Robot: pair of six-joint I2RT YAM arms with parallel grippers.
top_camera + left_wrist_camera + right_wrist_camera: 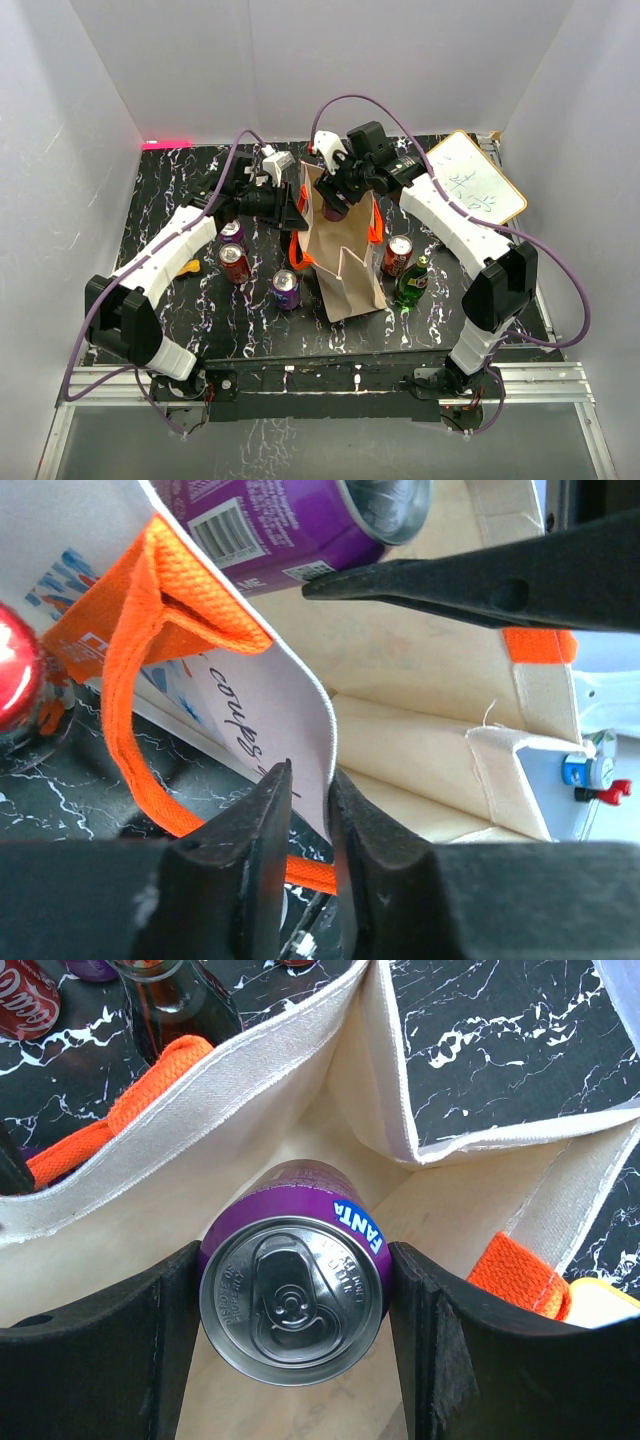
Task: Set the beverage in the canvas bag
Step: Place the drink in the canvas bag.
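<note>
The right gripper [292,1310] is squeezing a purple can [280,530] between its two fingers, which are opened as wide as the can. Right below it, the canvas bag [345,265] is standing open. The left gripper [310,800] is almost closed and is pinching the bag's top edge between its fingers.

The canvas bag [230,1100] gapes beneath the Fanta can [295,1305] in my right gripper [292,1290], with bare cloth inside and room to descend. My left gripper [310,785] pinches its rim. Loose cans [235,263] crowd the bag's left side; a red can [397,255] and a green bottle [413,283] crowd its right.
</note>
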